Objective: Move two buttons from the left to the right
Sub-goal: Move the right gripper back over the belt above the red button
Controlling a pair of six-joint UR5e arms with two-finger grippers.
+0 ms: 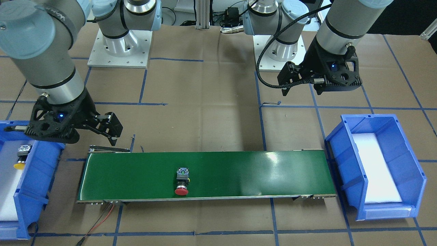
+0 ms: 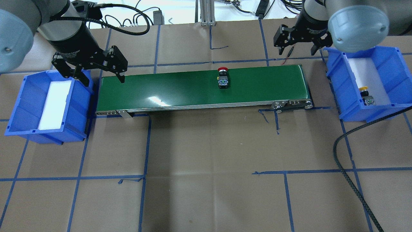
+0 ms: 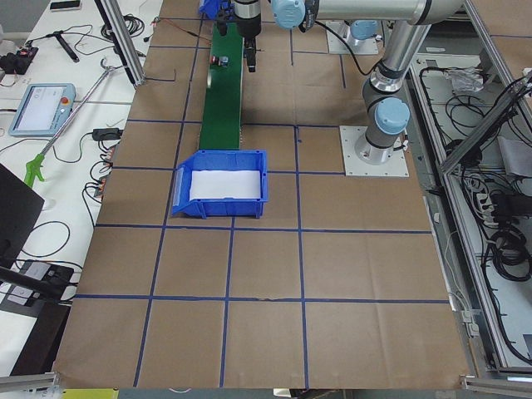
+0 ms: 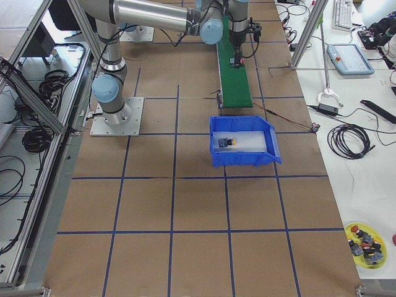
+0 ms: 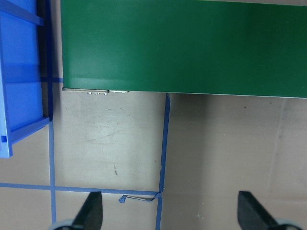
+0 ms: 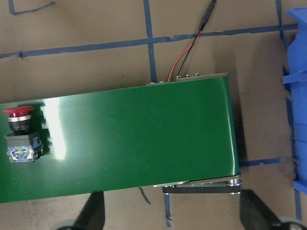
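The red button (image 2: 222, 78) lies on its side on the green belt (image 2: 167, 90), a little right of the middle, with its cap pointing away from the robot. The yellow button (image 2: 366, 94) lies on white padding in the right bin (image 2: 334, 96). The left bin (image 2: 27, 106) holds only padding. The left fingers (image 2: 116, 64) are spread wide and hold nothing, hanging over the bench between the belt and the robot's bases. The right fingers (image 2: 279, 38) are also wide apart and empty, above the belt's right end. Both bins sit on the paper-covered bench (image 2: 209, 161).
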